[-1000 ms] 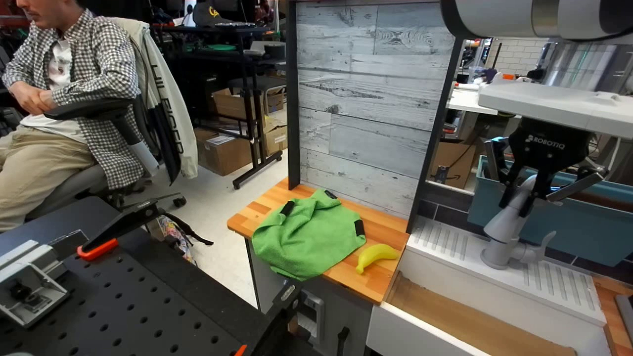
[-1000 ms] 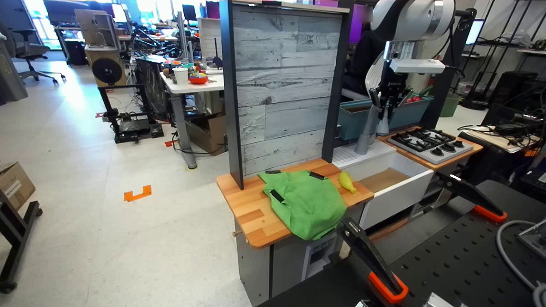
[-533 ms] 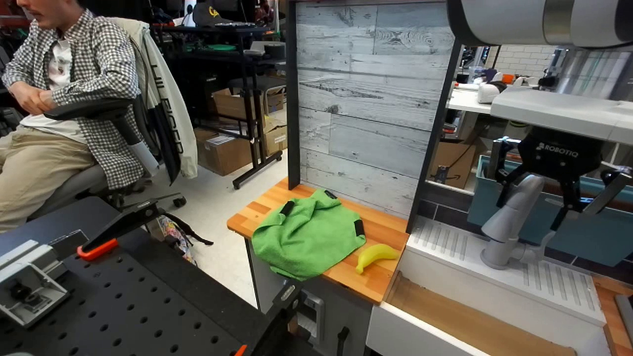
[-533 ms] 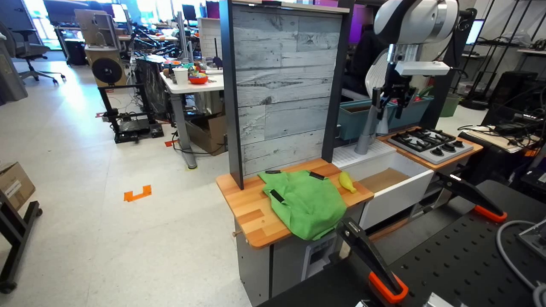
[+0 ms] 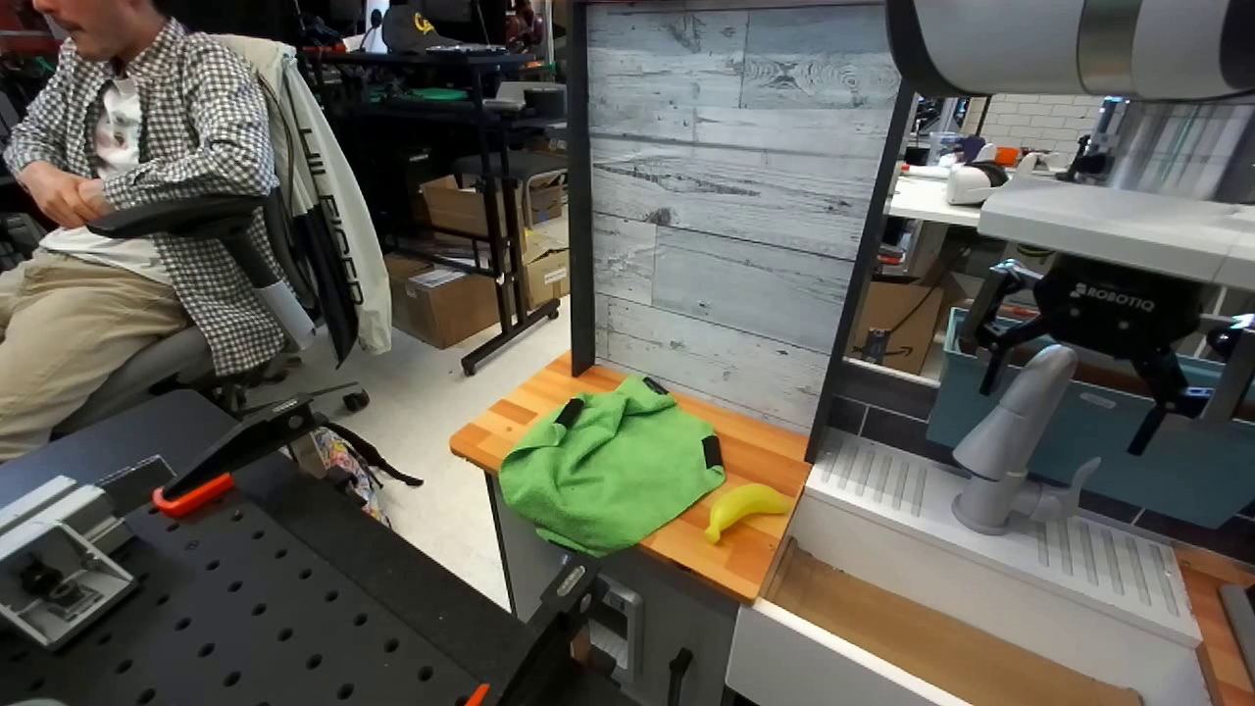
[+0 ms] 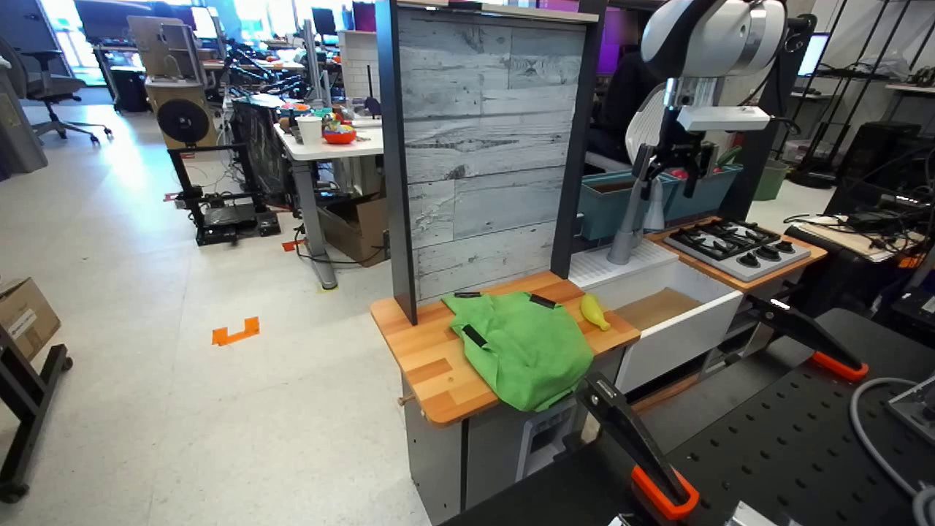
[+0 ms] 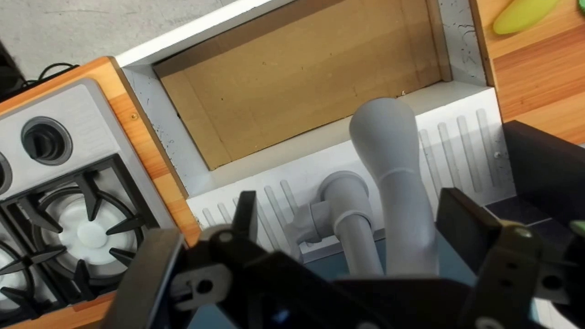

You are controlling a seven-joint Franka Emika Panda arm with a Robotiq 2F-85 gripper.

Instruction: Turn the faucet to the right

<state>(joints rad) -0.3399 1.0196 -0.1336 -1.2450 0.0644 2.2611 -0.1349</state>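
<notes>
The light grey faucet (image 5: 1012, 431) stands on the white ribbed ledge behind the sink and shows in both exterior views. Its arched spout (image 7: 402, 196) points toward the basin in the wrist view, and its small side knob (image 7: 295, 228) juts out to the left. Over the top of the arch, my gripper (image 7: 352, 212) stands wide open with the spout between its spread fingers. Gaps show on both sides of the spout, so neither finger pad (image 7: 466, 224) seems to touch it. In an exterior view the gripper (image 6: 667, 192) hangs just above the faucet; the arch's top is partly hidden.
A teal planter box (image 5: 1108, 441) sits right behind the faucet. The sink basin (image 7: 297, 77) lies in front, with a stove (image 7: 87, 219) on one side. A green cloth (image 5: 613, 466) and a yellow banana (image 5: 747, 508) lie on the wooden counter. A tall plank panel (image 5: 726, 216) rises beside.
The fingers have spread from close together at the spout to wide apart. In an exterior view the gripper has shifted slightly right and down. The faucet looks unmoved.
</notes>
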